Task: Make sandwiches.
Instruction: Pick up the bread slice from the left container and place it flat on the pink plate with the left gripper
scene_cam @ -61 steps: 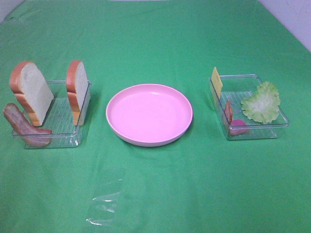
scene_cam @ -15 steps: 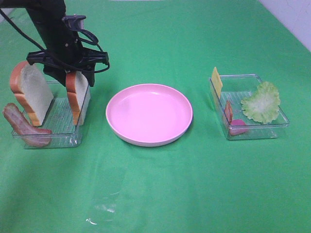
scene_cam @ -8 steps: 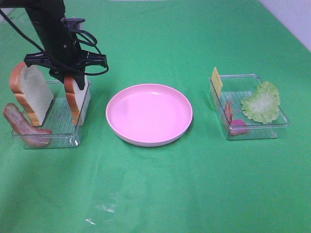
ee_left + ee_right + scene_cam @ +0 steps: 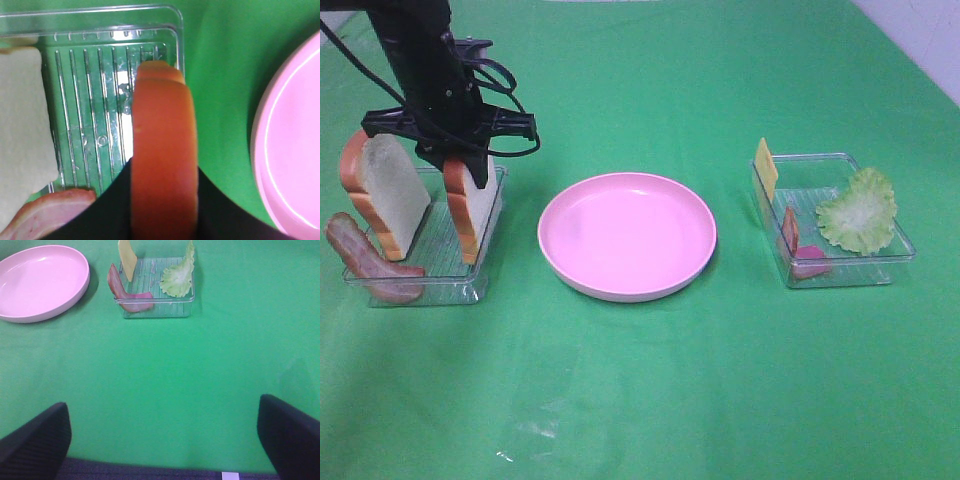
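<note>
The left gripper [image 4: 460,165] clamps the crust of a white, orange-brown-crusted toy bread slice [image 4: 470,215] in the clear plastic tray [image 4: 445,287] on the left. Likely step: picking the base slice; next, lift it clear of the tray wall and carry it right to the round pink plate [image 4: 627,290]. The right gripper [image 4: 165,440] hangs wide open, empty, above the green cloth [image 4: 720,380]

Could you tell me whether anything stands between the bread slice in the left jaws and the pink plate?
Only the plate-side wall of the clear tray: the bread slice, clamped by the left gripper, sits inside it and would probably need lifting over. Beyond that lies bare green cloth, and the pink plate is empty.
</note>
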{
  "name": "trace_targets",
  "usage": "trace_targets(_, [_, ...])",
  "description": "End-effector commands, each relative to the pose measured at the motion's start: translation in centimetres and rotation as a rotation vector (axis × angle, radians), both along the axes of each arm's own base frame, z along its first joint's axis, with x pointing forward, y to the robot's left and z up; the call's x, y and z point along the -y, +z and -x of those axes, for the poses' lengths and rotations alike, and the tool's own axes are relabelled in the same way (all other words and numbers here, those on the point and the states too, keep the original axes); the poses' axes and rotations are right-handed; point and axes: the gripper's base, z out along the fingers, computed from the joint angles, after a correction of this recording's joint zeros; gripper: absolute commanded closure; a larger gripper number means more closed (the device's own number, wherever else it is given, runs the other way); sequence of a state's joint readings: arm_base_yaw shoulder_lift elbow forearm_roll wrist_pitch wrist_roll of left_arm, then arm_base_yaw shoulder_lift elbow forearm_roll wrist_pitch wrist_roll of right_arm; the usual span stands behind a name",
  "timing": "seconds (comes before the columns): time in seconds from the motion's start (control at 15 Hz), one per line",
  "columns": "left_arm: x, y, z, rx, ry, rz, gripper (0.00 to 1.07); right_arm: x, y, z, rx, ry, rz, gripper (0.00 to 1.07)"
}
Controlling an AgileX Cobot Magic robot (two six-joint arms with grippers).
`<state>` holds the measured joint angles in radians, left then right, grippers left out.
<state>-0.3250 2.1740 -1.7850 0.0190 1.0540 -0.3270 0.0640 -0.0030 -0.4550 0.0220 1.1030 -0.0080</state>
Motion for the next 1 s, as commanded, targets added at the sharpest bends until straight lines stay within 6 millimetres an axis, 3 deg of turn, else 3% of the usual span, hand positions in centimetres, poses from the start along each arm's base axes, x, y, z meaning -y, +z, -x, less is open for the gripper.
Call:
trace_targets(0.07, [-0.1,3.6,0.2,0.071,0.024,0.002,0.92,0.0,0.0,0.5,0.035,-0.008,-0.011,0.11])
trace_targets(0.2, [-0.2,6.2,0.2,0.106,0.032,0.014,0.92,0.0,0.0,0.5,0.035,-0.008,-0.011,0.11])
trace_targets(0.4, [0.1,12.6,0.4,0.224,0.028,0.065,0.92,0.0,0.0,0.5,0.035,-0.008,-0.011,0.11])
trace_targets(0.53, [1.1,14.5,0.5,0.277,0.013,0.13,0.92,0.0,0.0,0.5,0.035,-0.008,-0.011,0.11])
trace_targets(0.8, [3.6,12.8,0.2,0.241,-0.074,0.251,0.92,0.0,0.0,0.5,0.035,-0.008,-0.011,0.11])
trace_targets(1.0, [7.5,9.3,0.0,0.152,-0.165,0.38,0.92,0.0,0.0,0.5,0.035,-0.008,-0.011,0.11])
